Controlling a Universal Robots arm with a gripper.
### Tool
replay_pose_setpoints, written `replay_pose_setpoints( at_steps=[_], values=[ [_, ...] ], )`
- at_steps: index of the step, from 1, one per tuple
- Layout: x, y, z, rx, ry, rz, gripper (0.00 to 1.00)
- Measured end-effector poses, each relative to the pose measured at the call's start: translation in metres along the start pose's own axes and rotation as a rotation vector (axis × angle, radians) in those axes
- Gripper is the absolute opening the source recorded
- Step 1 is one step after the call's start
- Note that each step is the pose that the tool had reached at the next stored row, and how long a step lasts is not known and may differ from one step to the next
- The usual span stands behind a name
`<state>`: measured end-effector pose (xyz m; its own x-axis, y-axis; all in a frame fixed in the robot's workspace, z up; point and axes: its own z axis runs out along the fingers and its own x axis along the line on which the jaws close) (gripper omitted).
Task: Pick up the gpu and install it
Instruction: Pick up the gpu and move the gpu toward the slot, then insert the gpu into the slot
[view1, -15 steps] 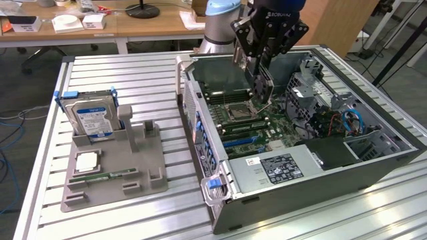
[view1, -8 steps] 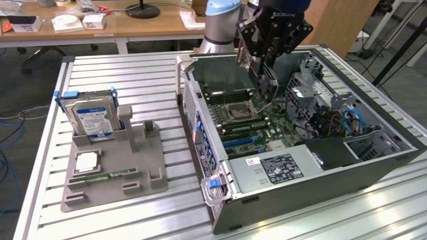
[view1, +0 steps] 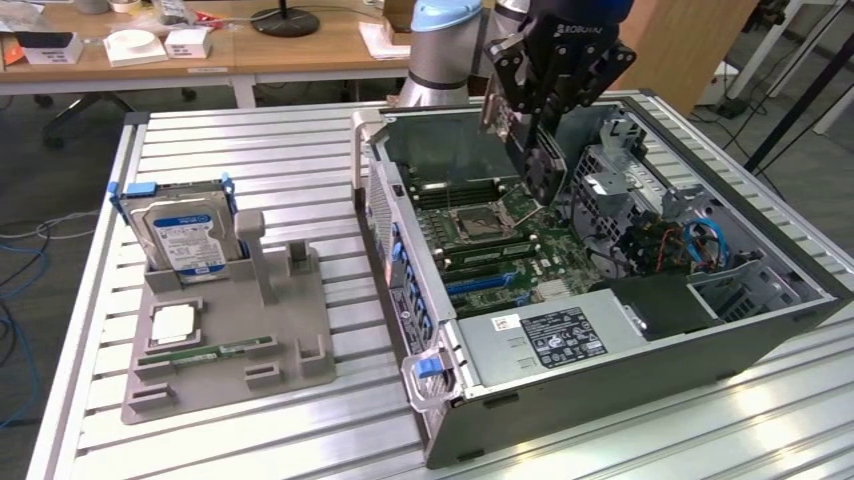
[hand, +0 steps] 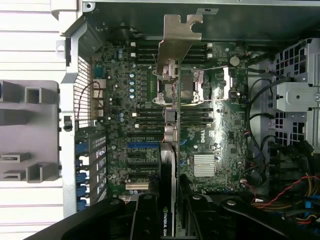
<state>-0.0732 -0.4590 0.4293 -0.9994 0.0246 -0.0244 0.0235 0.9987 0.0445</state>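
Holding the gpu (hand: 170, 125) edge-on above the motherboard (hand: 220, 130) in the open case (view1: 627, 385), your pincer (hand: 169, 220) is clamped on it; hold the card upright and square with the expansion slots (hand: 142, 146).

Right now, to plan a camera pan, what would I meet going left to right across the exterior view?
The hard drive → grey holder's post → gpu → blue cables.
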Motion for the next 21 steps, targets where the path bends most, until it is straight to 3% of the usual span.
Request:
replay_pose_setpoints(
  at_steps=[5,21],
  values=[
    [-0.0051,0.0001,0.0001,0.0000,0.0001,-0.001,0.26],
    [-0.0056,0.0002,0.0002,-0.0004,0.0007,-0.014,0.26]
  ],
)
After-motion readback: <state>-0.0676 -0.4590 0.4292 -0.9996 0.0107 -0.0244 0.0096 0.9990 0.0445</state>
